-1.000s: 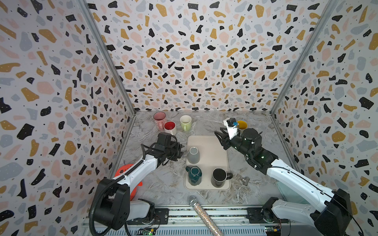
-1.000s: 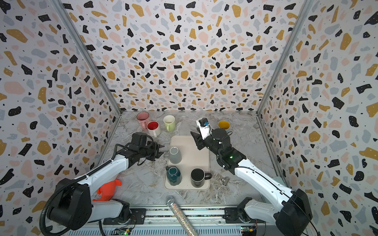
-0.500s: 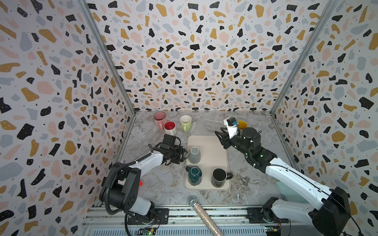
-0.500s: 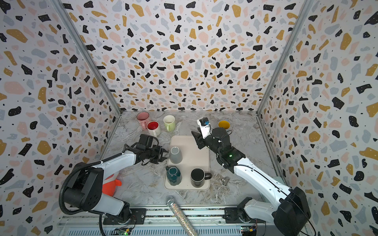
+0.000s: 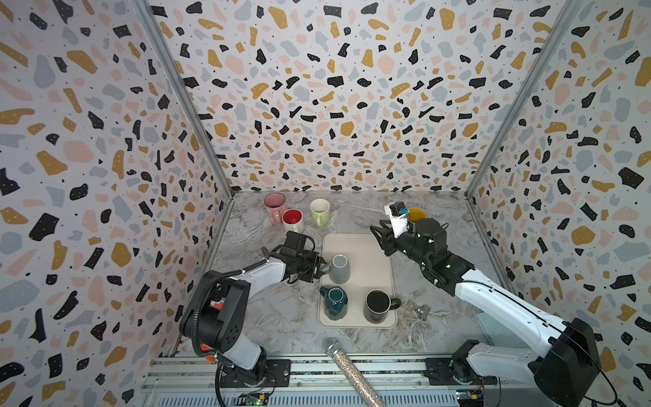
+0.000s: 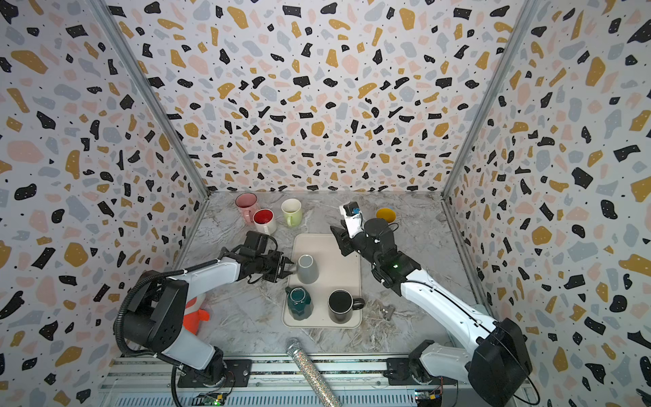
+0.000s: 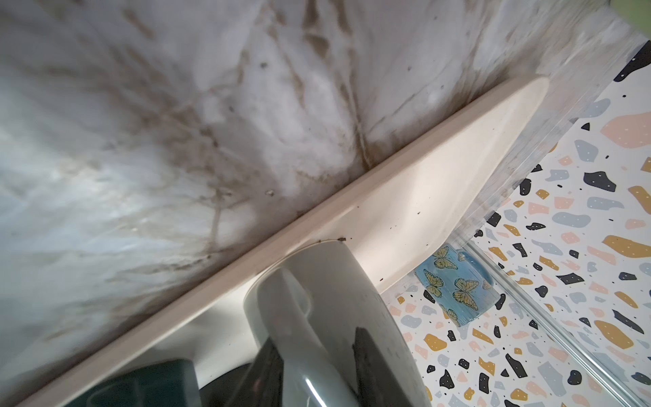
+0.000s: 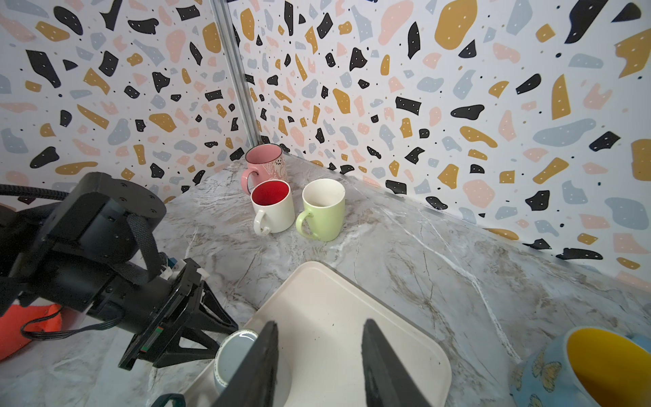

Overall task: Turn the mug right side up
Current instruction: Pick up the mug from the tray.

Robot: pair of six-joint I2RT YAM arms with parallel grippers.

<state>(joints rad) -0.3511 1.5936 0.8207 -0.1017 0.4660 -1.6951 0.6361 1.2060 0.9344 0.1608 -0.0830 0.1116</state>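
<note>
The marble tabletop [image 5: 281,317] bears a cream tray [image 5: 370,253], a pink mug [image 5: 274,208], a white mug [image 5: 293,220] and a green mug [image 5: 320,211].

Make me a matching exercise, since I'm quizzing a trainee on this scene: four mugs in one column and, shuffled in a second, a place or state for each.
Column one
1. grey mug
2. black mug
3. green mug
4. blue mug

Column two
a. yellow inside, on the table
b. upright on the tray
c. upside down on the tray, by the left tool
d. pale inside, on the table

Pairs: 1-c, 2-b, 3-d, 4-a
</note>
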